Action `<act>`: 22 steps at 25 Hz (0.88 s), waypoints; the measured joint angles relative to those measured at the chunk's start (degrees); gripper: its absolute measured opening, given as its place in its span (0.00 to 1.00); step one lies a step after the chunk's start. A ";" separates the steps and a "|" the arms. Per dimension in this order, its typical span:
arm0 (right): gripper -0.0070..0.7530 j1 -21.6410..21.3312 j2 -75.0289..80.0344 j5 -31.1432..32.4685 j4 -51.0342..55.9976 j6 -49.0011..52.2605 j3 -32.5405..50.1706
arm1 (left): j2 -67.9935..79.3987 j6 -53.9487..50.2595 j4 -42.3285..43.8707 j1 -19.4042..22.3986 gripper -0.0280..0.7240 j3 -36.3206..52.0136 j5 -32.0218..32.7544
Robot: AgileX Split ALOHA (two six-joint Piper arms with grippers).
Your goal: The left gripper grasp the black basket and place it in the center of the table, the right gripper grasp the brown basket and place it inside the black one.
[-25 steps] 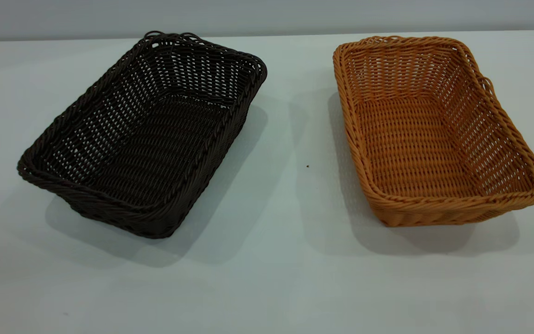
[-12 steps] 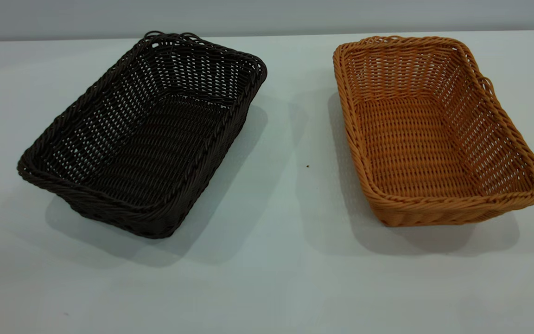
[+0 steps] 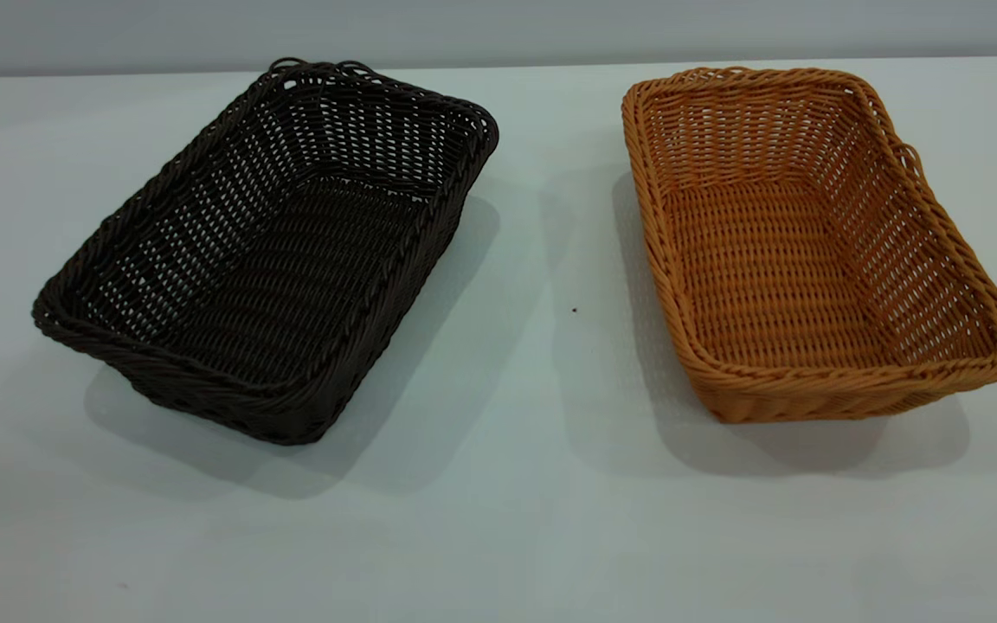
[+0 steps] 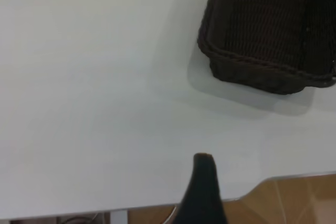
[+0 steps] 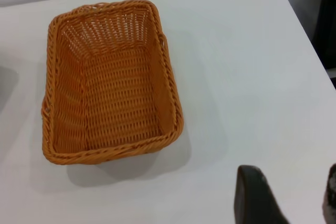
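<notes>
Table (image 3: pixel 516 536): black basket (image 3: pixel 273 251), brown basket (image 3: pixel 801 251)

Black basket (image 3: pixel 265 260): woven wicker, very dark brown-black, slight sheen on strands, braided rim, open-weave sides, tighter weave on floor. Brown basket (image 3: pixel 810 251): same wicker make, orange-tan, strands smooth with faint gloss, braided rim, ribbed rough texture overall. Tabletop (image 3: pixel 516 484): plain white, smooth, matt, soft shadows only. Right claw finger (image 5: pixel 257 195): dark, matt, plastic-like. Left claw finger (image 4: pixel 202 190): black, smooth.
</notes>
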 joint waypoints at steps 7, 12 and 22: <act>0.68 0.00 0.83 -2.31 0.05 0.46 -0.49 | 18.21 -0.68 1.02 0.00 0.80 -4.05 -12.29; 0.85 0.00 4.38 -2.43 0.33 1.40 -0.63 | 34.35 0.26 1.02 0.00 0.80 -7.24 -29.66; 0.80 0.00 6.88 -2.65 1.45 2.31 -0.63 | 70.63 3.66 1.02 -1.39 0.80 -22.50 -43.26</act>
